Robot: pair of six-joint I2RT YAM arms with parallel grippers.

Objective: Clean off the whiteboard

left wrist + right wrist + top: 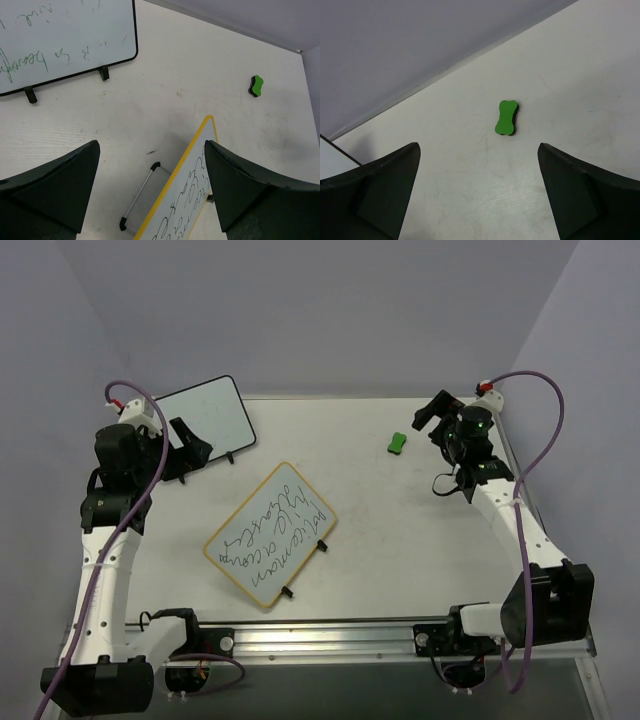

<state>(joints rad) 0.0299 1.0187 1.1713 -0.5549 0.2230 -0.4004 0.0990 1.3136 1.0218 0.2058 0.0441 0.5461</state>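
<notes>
The whiteboard (270,535) has a yellow frame, sits at the table's front left and is covered in handwritten scribbles. In the left wrist view (187,200) its upper corner shows, propped on a silver bar stand (140,192). A green bone-shaped eraser (397,444) lies at the back right, apart from the board. It also shows in the left wrist view (256,86) and the right wrist view (506,117). My left gripper (193,448) (151,150) is open and empty, behind and left of the board. My right gripper (428,418) (479,147) is open and empty, just right of the eraser.
A black-framed whiteboard (205,420) with faint writing stands at the back left, close to my left gripper, and shows in the left wrist view (60,40). Purple-grey walls enclose the table on the back and sides. A metal rail (330,632) runs along the near edge.
</notes>
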